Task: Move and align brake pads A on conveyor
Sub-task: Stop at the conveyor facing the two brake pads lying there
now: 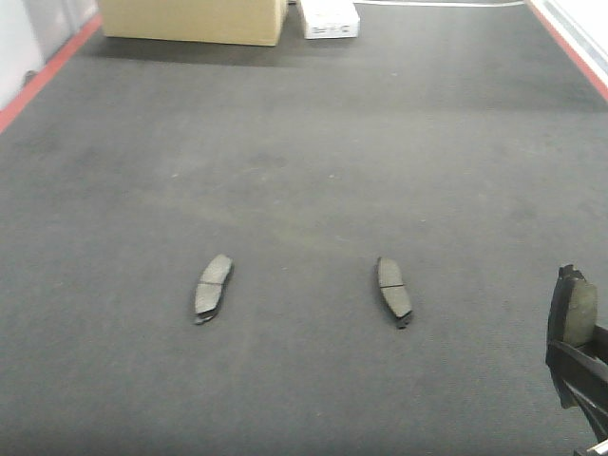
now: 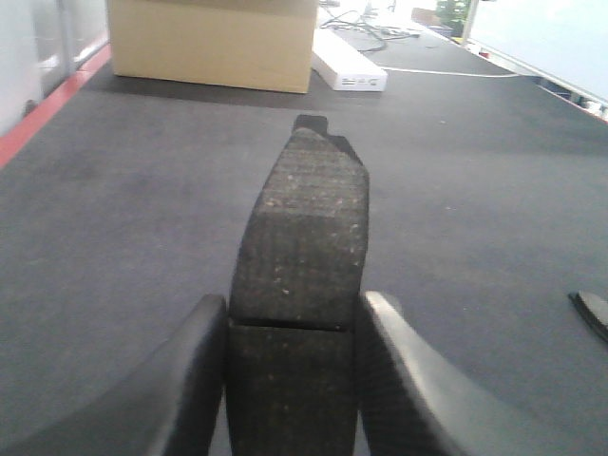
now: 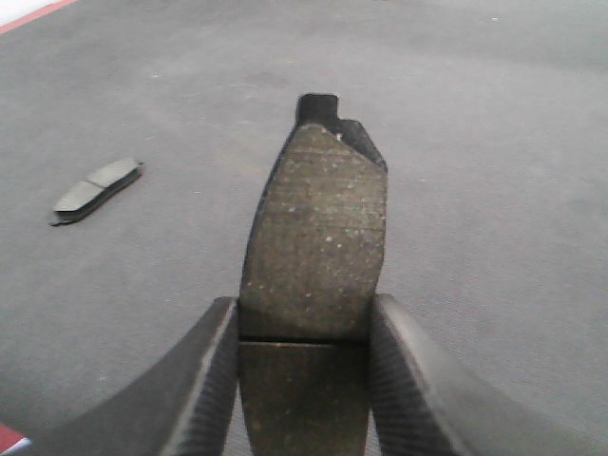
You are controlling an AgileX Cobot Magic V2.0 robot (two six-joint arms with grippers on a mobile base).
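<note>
Two brake pads lie flat on the dark conveyor belt (image 1: 304, 142): one at the left (image 1: 214, 288) and one at the right (image 1: 393, 291), both lengthwise, angled slightly toward each other. My right gripper (image 1: 576, 353) at the lower right edge is shut on a third pad (image 1: 576, 312), held upright above the belt. In the right wrist view the gripper (image 3: 306, 313) clamps this pad (image 3: 315, 228) at its groove, and a lying pad (image 3: 95, 188) shows at the left. My left gripper (image 2: 294, 313) is shut on a fourth pad (image 2: 304, 228) at its groove, above the belt.
A cardboard box (image 1: 195, 19) and a flat white box (image 1: 330, 19) stand at the belt's far end. Red edge strips run along the left (image 1: 38, 81) and right (image 1: 579, 52) sides. The end of a lying pad (image 2: 594, 312) shows right of the left gripper.
</note>
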